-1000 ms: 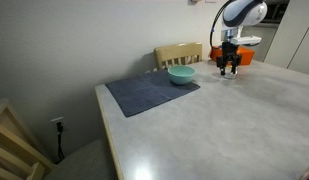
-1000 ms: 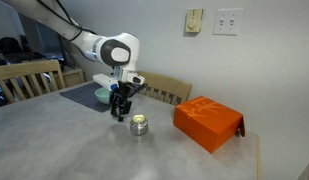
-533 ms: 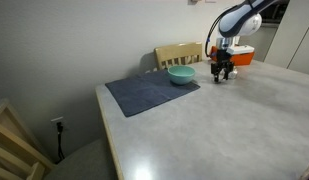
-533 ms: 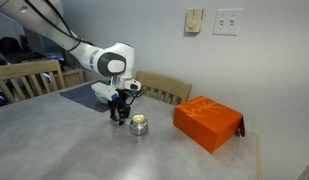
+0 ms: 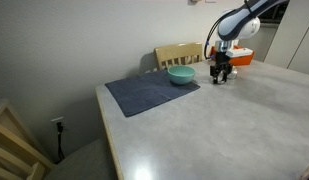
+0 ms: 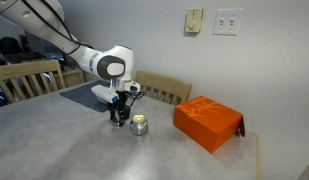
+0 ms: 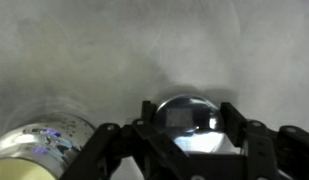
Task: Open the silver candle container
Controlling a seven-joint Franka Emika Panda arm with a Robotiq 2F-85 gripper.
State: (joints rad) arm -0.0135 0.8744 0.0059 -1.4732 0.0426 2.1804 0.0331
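Note:
The silver candle container (image 6: 140, 124) stands on the grey table with its top off and yellowish wax showing; its base also shows at the lower left of the wrist view (image 7: 39, 150). My gripper (image 6: 119, 116) is low over the table just beside the tin, also seen in an exterior view (image 5: 223, 76). In the wrist view the gripper (image 7: 186, 130) is shut on the round shiny lid (image 7: 186, 112), with a finger touching each side of it. The lid is down at the table surface.
A teal bowl (image 5: 181, 74) sits on a dark blue-grey mat (image 5: 151, 93) next to the gripper. An orange rectangular box (image 6: 207, 122) lies beyond the tin. Wooden chairs (image 5: 179, 53) stand at the table's far edge.
The gripper has moved down and a little sideways away from the tin, carrying the lid toward the table beside it. The tin base has stayed in place.

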